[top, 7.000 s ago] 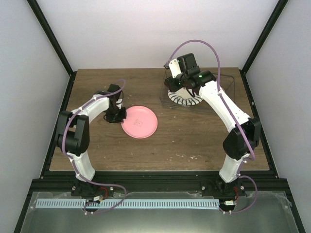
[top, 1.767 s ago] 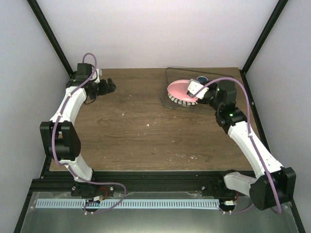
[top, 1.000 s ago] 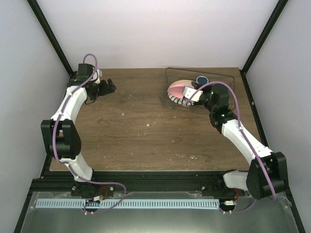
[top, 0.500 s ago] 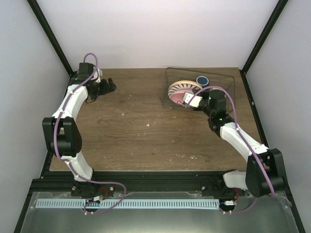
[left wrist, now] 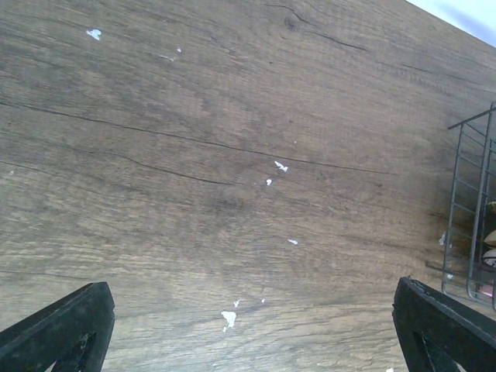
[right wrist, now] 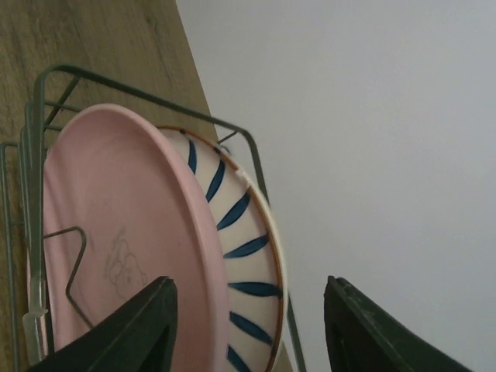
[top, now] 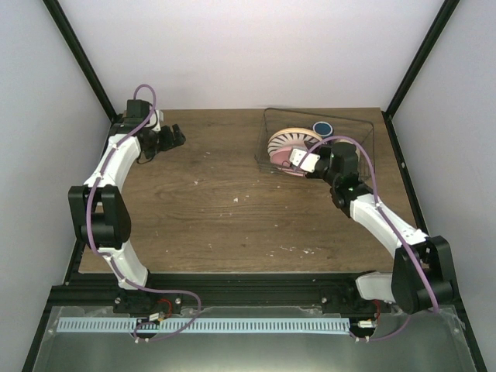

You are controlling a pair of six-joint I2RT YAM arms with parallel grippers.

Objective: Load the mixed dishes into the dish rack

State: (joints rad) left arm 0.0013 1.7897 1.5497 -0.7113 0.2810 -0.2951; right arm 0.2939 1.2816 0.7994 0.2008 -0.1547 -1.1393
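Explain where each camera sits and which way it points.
Top external: above and behind, looking down on the brown wooden table; both white arms show.
Left wrist: on the left arm, facing bare tabletop; its black fingertips at bottom corners.
Right wrist: facing the round pink plate in the dark wire dish rack; fingertips below.
Shared: all three see the rack.

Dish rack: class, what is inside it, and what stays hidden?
Inside the dish rack, a pink plate stands on edge beside a striped plate, with a dark blue mug beyond. Anything behind the striped plate is covered.
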